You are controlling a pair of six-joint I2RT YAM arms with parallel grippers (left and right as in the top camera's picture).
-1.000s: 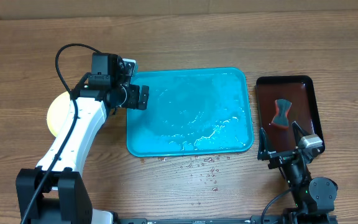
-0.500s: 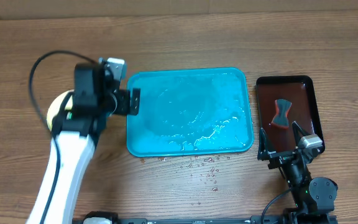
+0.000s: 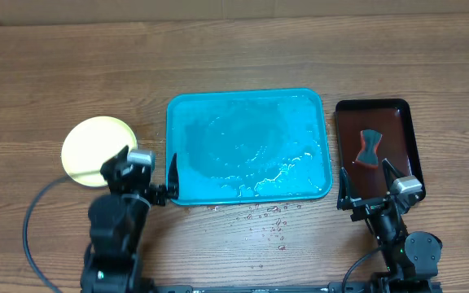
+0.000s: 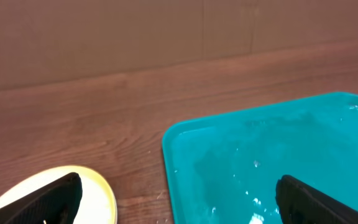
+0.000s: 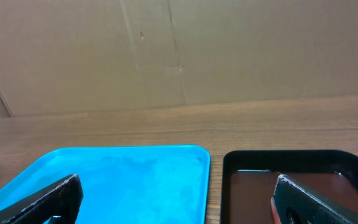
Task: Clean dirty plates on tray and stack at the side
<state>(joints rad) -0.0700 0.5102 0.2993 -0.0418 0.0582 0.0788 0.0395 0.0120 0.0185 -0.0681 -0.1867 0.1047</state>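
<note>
Overhead and, in part, right wrist showed red bow-shaped item [image 3: 370, 147] in small dark tray [image 3: 370, 103] beside large teal plastic tray [image 3: 243, 93]. L jaws & R jaws gaped wide, gripping nothing.

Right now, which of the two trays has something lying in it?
The small dark tray at the right: a dark bow-shaped piece lies in it. The teal tray looks only wet.

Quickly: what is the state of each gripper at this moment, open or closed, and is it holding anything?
Left gripper: open, holding nothing.
Right gripper: open, holding nothing.
</note>
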